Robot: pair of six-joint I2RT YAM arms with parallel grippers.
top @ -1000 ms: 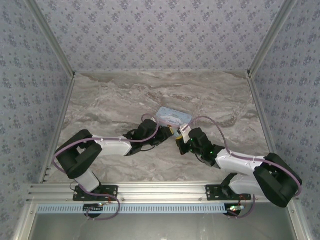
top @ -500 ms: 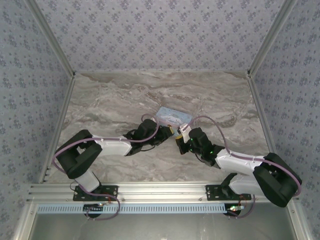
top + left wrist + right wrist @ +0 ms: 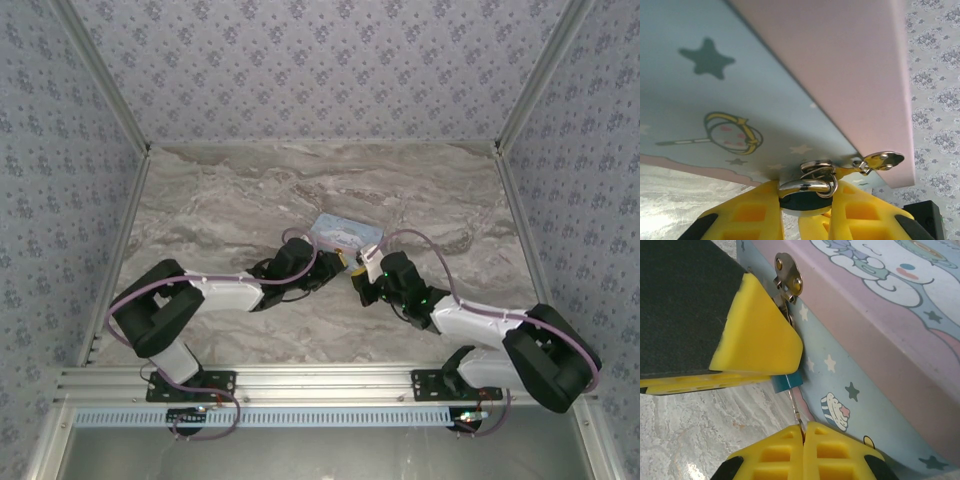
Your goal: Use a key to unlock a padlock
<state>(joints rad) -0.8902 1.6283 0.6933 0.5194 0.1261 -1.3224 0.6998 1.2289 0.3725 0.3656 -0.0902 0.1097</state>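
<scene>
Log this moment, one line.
left gripper: shut on padlock | padlock: hooked through tin hasp | right gripper: shut on key | key: tip at padlock base, insertion unclear

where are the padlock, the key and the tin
padlock [image 3: 788,381]: right wrist view, teal body's lower corner
key [image 3: 795,409]: right wrist view, thin shaft
tin [image 3: 870,400]: right wrist view, blue side wall

— Where's the padlock?
— The small teal padlock [image 3: 787,381] hangs by its silvery shackle [image 3: 807,186] at the clasp [image 3: 880,160] of the tin [image 3: 740,75].
— And the key?
— The key [image 3: 796,407], a thin metal sliver, stands upright just below it, tip meeting its underside.
</scene>
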